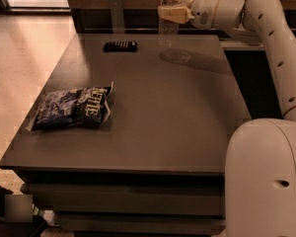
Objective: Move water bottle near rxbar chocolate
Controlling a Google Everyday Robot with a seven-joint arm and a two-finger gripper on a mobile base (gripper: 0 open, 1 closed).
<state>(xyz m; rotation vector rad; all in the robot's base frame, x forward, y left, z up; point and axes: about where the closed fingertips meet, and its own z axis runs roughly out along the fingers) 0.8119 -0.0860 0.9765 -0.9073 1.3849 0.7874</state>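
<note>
Gripping the bottle (pixel 166 31) around its upper body, the gripper (pixel 170 14) holds it upright above the desk's (pixel 187 132) far edge, right of the middle and apparently clear of the surface. The snack bar (pixel 120 46) lies flat along that same edge, toward the far left corner, so the carry should run that way. The bottle's clear base is hard to make out, and its cap is cut off.

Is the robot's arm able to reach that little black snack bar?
Probably yes: the claw, gripping the clear plastic water bottle over the dark table at its far end, has only bare tabletop between it and the small black snack bar.
</note>
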